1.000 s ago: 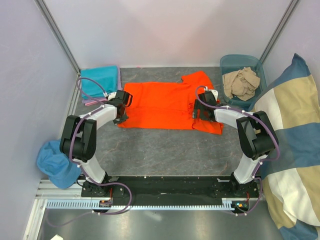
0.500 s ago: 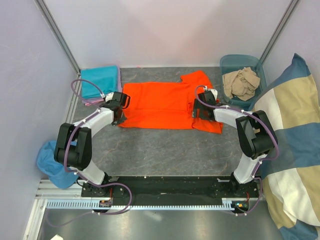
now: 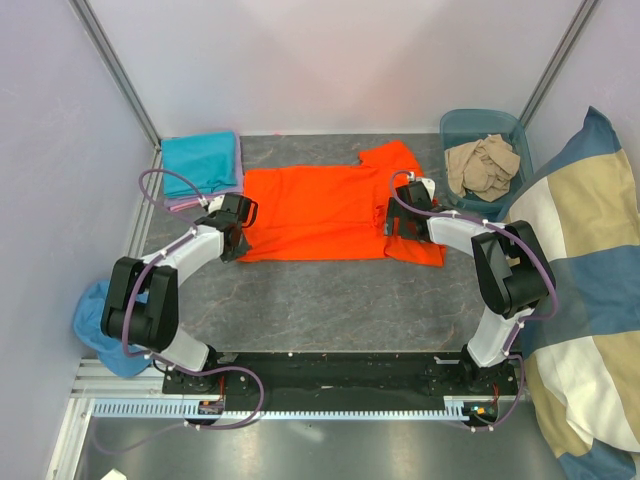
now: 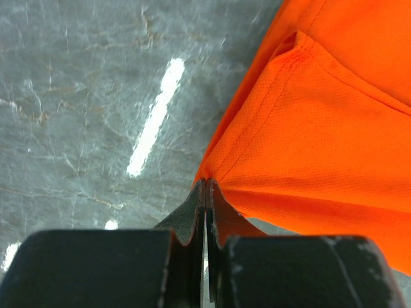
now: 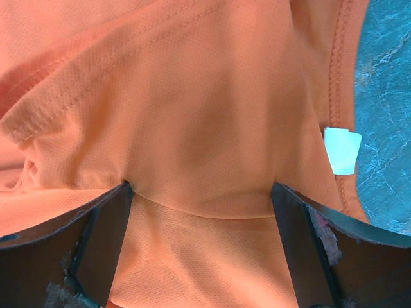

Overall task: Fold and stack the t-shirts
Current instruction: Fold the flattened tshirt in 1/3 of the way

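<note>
Orange tee lies spread flat on the tabletop — left hand pinched shut on its corner, right hand wide open over the collar end — so the left should likely pull the corner straight before letting go.

The top view is bright and evenly lit, with only soft, weak shadows on the grey table. In the left wrist view a long white streak of glare lies on the table, and the dark left gripper, close to the lens, is slightly soft. In the right wrist view the orange t-shirt looks paler, and the right gripper is blurred at the near edge.
</note>
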`<control>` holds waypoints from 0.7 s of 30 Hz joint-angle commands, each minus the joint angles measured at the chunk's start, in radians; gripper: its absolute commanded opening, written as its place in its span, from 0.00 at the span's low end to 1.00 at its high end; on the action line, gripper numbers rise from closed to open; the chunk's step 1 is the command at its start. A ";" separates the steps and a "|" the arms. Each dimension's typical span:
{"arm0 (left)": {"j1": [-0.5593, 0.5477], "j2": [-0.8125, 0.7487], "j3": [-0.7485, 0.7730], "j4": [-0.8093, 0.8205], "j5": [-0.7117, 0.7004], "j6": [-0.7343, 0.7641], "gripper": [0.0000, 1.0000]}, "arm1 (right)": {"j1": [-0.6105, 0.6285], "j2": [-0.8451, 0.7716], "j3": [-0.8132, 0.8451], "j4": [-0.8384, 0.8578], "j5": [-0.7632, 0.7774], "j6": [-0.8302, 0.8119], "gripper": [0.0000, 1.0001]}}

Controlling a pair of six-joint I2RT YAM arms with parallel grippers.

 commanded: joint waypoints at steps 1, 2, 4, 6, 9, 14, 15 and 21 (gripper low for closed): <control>0.002 -0.057 -0.030 -0.013 -0.011 -0.033 0.02 | -0.003 0.062 -0.022 -0.058 -0.075 0.028 0.98; 0.002 -0.061 -0.042 -0.013 -0.008 -0.036 0.02 | -0.003 0.064 -0.022 -0.057 -0.075 0.029 0.98; 0.002 -0.068 -0.056 -0.013 -0.010 -0.040 0.02 | -0.003 0.065 -0.021 -0.057 -0.078 0.028 0.98; 0.002 -0.071 -0.064 -0.015 -0.013 -0.042 0.02 | -0.005 0.065 -0.019 -0.055 -0.080 0.031 0.98; 0.003 -0.069 -0.072 -0.016 -0.025 -0.043 0.02 | -0.003 0.067 -0.019 -0.057 -0.083 0.029 0.98; 0.003 -0.064 -0.081 -0.018 -0.026 -0.048 0.02 | -0.003 0.064 -0.021 -0.058 -0.074 0.025 0.98; 0.003 -0.061 -0.082 -0.019 -0.026 -0.048 0.02 | -0.003 0.062 -0.021 -0.058 -0.075 0.026 0.98; 0.003 -0.074 -0.099 -0.019 -0.023 -0.060 0.02 | -0.003 0.067 -0.022 -0.057 -0.075 0.029 0.98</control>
